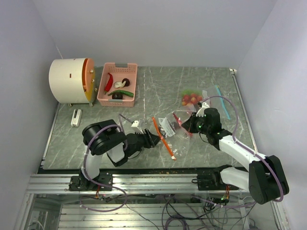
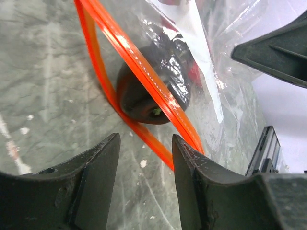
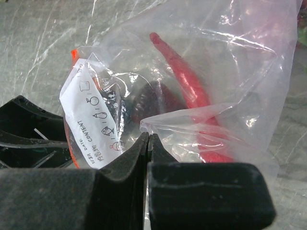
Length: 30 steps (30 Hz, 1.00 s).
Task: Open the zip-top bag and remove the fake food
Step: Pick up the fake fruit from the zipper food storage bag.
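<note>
1. The grey marbled table (image 1: pixel 158 86) carries everything.
2. A white drum (image 1: pixel 67 80) with an orange face lies on its side at the far left corner.
3. Just beside it stands a pink slotted basket (image 1: pixel 120 65) holding toy vegetables.
4. The zip-top bag (image 1: pixel 175 125) lies crumpled mid-table between the two grippers, its orange zip strip (image 1: pixel 163 136) stretched toward the near edge.
5. A second clear bag (image 1: pixel 213 98) with a blue strip lies further back on the right, with red and green toy pieces (image 1: pixel 192 98) at its left end.
6. The right gripper (image 3: pixel 147 143) is closed tight on a fold of the bag's clear film.
7. The left gripper (image 2: pixel 146 153) has its fingers parted a moderate way with nothing between them, the zip strip just ahead.
8. Inside the bag lie a red chilli (image 3: pixel 184 91) and a dark purple piece (image 2: pixel 136 103), the latter sitting at the bag's mouth.
9. A white label (image 3: pixel 96 120) is on the bag.
</note>
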Available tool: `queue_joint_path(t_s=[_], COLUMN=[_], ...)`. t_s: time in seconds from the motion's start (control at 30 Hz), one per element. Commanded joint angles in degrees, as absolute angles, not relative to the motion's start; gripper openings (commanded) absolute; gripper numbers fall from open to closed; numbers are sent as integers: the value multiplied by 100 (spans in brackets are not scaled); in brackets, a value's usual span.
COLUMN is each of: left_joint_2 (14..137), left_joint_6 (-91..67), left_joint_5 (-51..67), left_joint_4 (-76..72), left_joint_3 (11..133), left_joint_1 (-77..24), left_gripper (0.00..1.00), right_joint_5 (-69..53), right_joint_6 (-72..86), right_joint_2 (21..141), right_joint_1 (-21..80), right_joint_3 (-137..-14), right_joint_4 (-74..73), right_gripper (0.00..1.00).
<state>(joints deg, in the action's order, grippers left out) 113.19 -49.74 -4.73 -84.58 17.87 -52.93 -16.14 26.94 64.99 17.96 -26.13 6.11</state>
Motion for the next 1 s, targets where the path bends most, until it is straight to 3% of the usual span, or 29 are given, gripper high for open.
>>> queue_joint_path(t_s=[0.0,0.53,0.83,0.97], left_joint_2=[11085,10521,10310,10332], left_joint_6=[-4837,-4145,-3190,-2827], left_joint_5=[-1007,-875,-1013,-795], left_joint_4=[-9080,-7607,-6537,-6188], left_joint_3=[1639,2444,2900,3218], left_joint_1=[-5234,-5253,-5323,-5321], left_gripper=[59,70,86,87], right_joint_5=[-1657,-1589,-1665,-1595], right_joint_6=[2622,2546,2552,2516], right_joint_2=[6517,6481,6602,6585], right_joint_1=[1769,1771,1770,1767], right_joint_3=[-2580,-2523,-2523,-2527], right_joint_4=[712,670,779,739], right_gripper=[0,0,0,0])
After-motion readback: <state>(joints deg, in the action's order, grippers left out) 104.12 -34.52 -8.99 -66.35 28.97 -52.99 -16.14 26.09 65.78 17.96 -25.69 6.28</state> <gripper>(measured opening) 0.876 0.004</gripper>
